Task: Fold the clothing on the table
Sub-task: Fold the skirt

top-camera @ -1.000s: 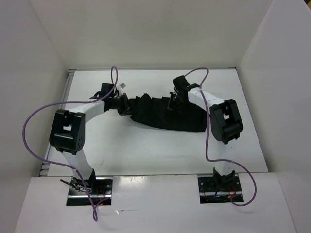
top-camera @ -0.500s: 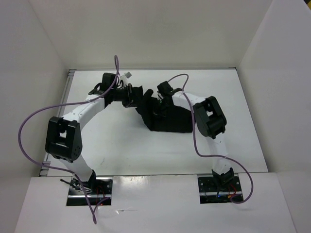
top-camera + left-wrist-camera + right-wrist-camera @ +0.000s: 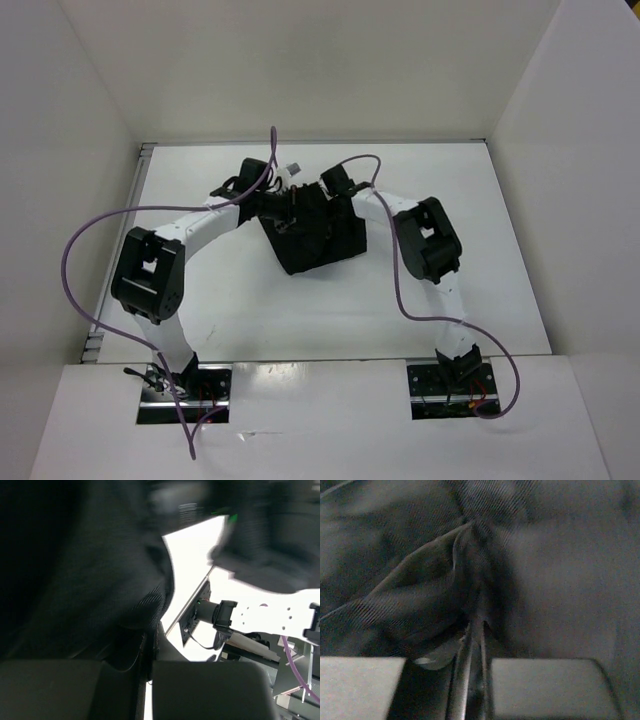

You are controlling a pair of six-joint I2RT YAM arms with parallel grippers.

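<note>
Clothing (image 3: 318,245): a black garment bunched into a compact heap on the bench, in the middle and toward the far side, with cloth pulled up at its far edge.
Bench (image 3: 480,290): white, with bare surface all around the heap.
Left fingers (image 3: 167,692): closed and pinching a fold of the cloth; dark fabric fills most of the left wrist view.
Right fingers (image 3: 497,687): nearly together, with a crease of the cloth caught in the narrow slit between them.
Left arm (image 3: 195,225): curves in from the left to the heap's far edge.
Right arm (image 3: 425,235): curves in from the right, its wrist just beside the left one.
Cables (image 3: 75,250): purple loops hanging off both arms.
</note>
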